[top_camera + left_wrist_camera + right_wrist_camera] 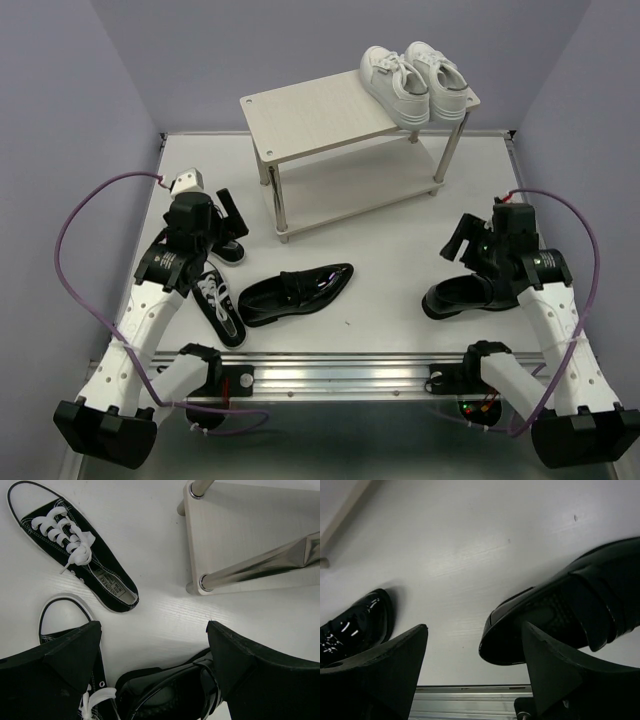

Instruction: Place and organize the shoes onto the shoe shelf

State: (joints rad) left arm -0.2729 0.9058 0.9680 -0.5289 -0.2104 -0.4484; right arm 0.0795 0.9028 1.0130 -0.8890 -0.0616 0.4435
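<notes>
The shoe shelf (pixel 320 115) stands at the back centre. The pair of white sneakers (pixel 418 80) sits on the right end of its top board. A glossy black loafer (pixel 297 292) lies mid-table, and its mate (pixel 462 296) lies under my right arm. Two black canvas sneakers lie at the left: one (pixel 219 306) by the loafer, the other (pixel 233 250) partly under my left gripper (pixel 231 214). The left gripper (pixel 152 630) is open and empty above the first loafer's heel (pixel 170 692). The right gripper (pixel 474 627) is open and empty, with the second loafer's heel (pixel 555 617) beside its right finger.
The shelf's lower board (pixel 240 525) and a silver leg (pixel 260 562) are close to the right of my left gripper. A metal rail (pixel 340 372) runs along the table's near edge. Purple walls stand on the left and right sides.
</notes>
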